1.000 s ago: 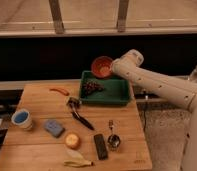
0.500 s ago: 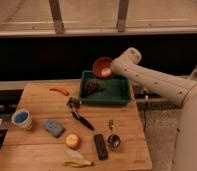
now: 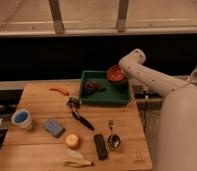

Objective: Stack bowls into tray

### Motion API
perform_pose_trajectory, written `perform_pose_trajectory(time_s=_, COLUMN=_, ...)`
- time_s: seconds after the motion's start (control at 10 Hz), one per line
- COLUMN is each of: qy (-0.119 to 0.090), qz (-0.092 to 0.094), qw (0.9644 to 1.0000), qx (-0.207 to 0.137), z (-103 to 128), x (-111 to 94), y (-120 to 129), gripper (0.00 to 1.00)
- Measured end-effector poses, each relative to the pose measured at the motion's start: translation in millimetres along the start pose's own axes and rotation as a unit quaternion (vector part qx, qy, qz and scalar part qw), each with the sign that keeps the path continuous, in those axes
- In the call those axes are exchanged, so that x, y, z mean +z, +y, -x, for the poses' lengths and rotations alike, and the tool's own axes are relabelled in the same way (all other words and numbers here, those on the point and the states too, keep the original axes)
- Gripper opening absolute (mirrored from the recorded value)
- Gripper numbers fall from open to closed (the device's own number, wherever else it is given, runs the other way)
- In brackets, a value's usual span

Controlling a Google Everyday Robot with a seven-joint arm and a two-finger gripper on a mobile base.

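Observation:
The reddish-brown bowl [image 3: 115,74] with an orange-red inside is at the back right of the dark-green tray [image 3: 108,98], low over it or resting in it; I cannot tell which. My gripper [image 3: 123,73] is at the bowl's right side, at the end of the white arm that reaches in from the right, and the forearm mostly hides it. A dark cluster like grapes [image 3: 92,87] lies in the tray's left half.
The tray sits at the back edge of a wooden table [image 3: 37,150]. On the table are a red pepper [image 3: 59,91], a black-handled tool [image 3: 80,118], a blue-and-white cup [image 3: 22,119], a blue sponge [image 3: 54,128], an orange fruit [image 3: 72,141], a black bar [image 3: 100,146], a metal spoon [image 3: 113,140] and a banana peel [image 3: 77,162].
The bowl and the gripper have moved right and a little down, from the middle of the tray's back edge to its back right part. The table objects have not moved.

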Motion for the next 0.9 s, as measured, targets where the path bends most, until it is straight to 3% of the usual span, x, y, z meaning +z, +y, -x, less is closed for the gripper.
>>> perform_pose_trajectory(time_s=0.1, qy=0.009, qz=-0.01, qw=0.9999, qx=0.005, z=-3, x=7, y=-5, gripper=0.0)
perform_pose_trajectory(time_s=0.4, qy=0.025, qz=-0.016, qw=0.9995, qx=0.006, z=-13, x=12, y=-13, gripper=0.0)
perform_pose_trajectory(time_s=0.7, qy=0.044, qz=0.006, qw=0.9989, qx=-0.013, z=-47, x=6, y=21, gripper=0.0)
perform_pose_trajectory(time_s=0.9, qy=0.048, qz=0.021, qw=0.9983, qx=-0.026, z=-65, x=-6, y=30, gripper=0.0)
